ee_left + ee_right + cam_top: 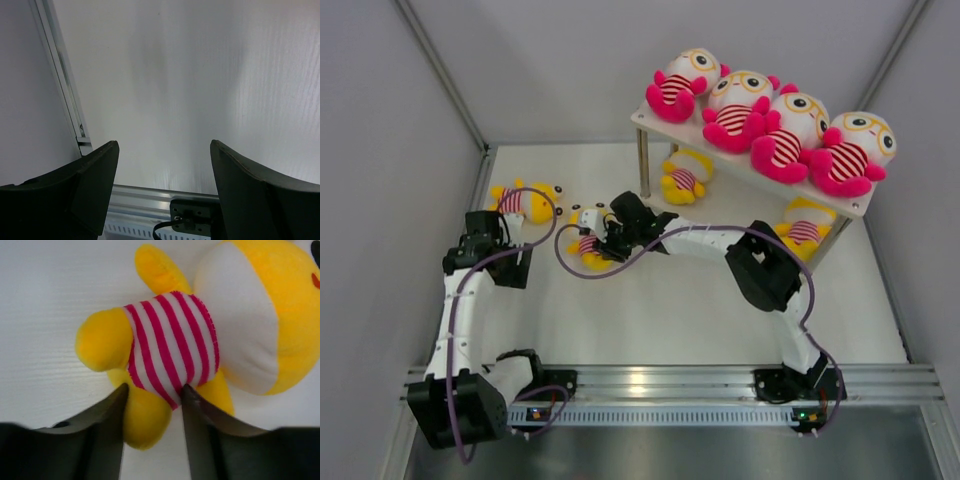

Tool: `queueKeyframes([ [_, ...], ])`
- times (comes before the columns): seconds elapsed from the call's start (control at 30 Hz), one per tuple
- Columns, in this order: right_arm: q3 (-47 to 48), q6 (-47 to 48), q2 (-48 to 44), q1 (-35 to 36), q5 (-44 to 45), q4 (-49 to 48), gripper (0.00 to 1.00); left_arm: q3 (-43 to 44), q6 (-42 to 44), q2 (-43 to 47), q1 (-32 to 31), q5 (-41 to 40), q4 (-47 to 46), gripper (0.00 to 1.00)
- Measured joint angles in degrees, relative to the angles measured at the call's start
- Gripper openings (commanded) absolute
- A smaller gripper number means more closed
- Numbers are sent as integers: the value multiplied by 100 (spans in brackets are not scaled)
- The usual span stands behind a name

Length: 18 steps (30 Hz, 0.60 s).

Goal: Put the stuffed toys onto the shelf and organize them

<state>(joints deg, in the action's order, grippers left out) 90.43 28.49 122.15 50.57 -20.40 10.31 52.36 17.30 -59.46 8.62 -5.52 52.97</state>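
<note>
Several pink stuffed toys [740, 112] sit in a row on the top board of the white shelf [642, 118]. Two yellow stuffed toys [685, 178] [805, 228] lie on the table beneath it. A third yellow toy [525, 200] lies on the table at the left. Another yellow toy [170, 350] lies on its back at mid-table, and my right gripper [154, 390] is shut on its lower body, one finger beside a leg and the other pressed into the striped belly. My left gripper [165, 165] is open over bare table with nothing between its fingers.
White walls enclose the table on the left, back and right. An aluminium rail [670, 380] runs along the near edge by the arm bases. Purple cables [560, 255] loop off both arms near the toys.
</note>
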Motion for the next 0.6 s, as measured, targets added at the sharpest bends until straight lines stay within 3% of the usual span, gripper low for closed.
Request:
queueKeyframes([
  [0.07, 0, -2, 20, 0, -37, 0, 15, -2, 0, 0, 44, -11, -9, 80],
  [0.1, 0, -33, 20, 0, -48, 4, 1, -2, 0, 0, 57, -11, -13, 80],
  [0.27, -129, -221, -162, 7, 90, 52, 0, -2, 0, 0, 83, -9, -24, 80],
  [0.43, -1167, -660, -1609, 103, 623, 505, 0, -2, 2, -2, 94, 15, -26, 80],
  [0.6, -1449, -1252, -3056, 225, 1088, 1250, 0, 7, 22, -92, 98, 46, -28, 80],
])
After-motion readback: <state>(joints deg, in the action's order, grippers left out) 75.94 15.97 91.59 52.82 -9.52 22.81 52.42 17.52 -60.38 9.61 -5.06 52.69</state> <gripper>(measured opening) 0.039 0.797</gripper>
